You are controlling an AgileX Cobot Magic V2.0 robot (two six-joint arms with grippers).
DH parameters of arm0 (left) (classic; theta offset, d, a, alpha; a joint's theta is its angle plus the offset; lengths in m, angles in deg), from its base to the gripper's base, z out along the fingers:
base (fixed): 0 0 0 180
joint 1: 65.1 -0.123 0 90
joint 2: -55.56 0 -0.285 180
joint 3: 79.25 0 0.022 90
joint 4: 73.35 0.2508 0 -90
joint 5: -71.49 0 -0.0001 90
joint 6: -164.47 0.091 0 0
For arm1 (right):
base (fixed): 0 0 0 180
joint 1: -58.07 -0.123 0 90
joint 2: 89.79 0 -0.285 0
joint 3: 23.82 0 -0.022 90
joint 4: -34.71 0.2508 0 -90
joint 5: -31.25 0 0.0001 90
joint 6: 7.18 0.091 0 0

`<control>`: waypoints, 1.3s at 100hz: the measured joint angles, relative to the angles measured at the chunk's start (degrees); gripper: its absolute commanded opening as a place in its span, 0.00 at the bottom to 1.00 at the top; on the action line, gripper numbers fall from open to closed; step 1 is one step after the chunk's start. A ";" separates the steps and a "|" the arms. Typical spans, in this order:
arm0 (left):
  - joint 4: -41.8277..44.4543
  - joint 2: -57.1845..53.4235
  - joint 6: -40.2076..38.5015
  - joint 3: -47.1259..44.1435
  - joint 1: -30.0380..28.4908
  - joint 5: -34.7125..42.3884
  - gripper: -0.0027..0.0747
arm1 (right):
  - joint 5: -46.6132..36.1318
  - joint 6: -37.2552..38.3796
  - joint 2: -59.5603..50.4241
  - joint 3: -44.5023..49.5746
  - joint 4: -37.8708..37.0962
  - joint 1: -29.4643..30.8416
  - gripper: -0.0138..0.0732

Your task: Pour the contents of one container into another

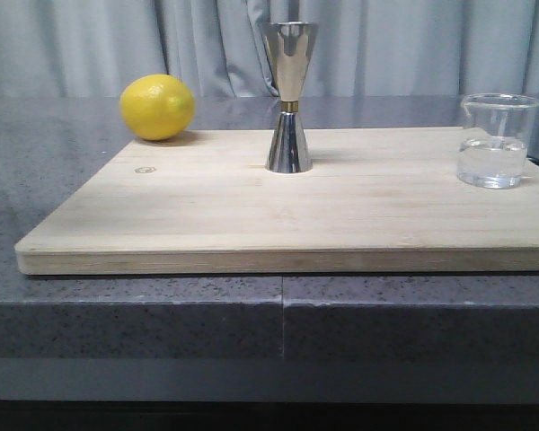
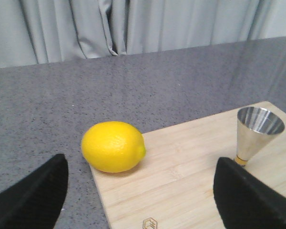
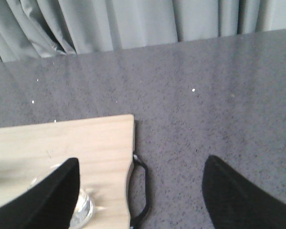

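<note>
A clear glass beaker (image 1: 496, 139) with liquid in its lower part stands upright on the right end of the wooden board (image 1: 207, 215). The steel hourglass jigger (image 1: 288, 97) with a gold waist band stands upright at the board's back middle. In the left wrist view the jigger (image 2: 257, 133) rises beside one black finger, and my left gripper (image 2: 143, 191) is open above the board. My right gripper (image 3: 140, 191) is open over the board's right edge, with part of the beaker (image 3: 81, 210) showing beside one finger. Neither gripper appears in the front view.
A yellow lemon (image 1: 157, 107) lies at the board's back left corner, partly on the grey stone counter (image 1: 36, 171). A black handle (image 3: 140, 191) juts from the board's right edge. Grey curtains (image 1: 90, 45) hang behind the counter.
</note>
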 measured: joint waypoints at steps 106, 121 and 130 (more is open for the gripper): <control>33.88 31.07 -30.66 -1.51 10.12 37.19 0.79 | -9.90 0.00 0.00 15.54 -0.45 -9.81 0.72; 35.57 33.92 -32.04 -0.02 10.12 39.22 0.79 | -10.45 0.00 0.00 15.54 -0.87 -9.81 0.72; 37.37 35.57 -33.27 1.67 10.12 39.71 0.79 | -10.83 0.00 0.00 15.54 -0.92 -9.81 0.72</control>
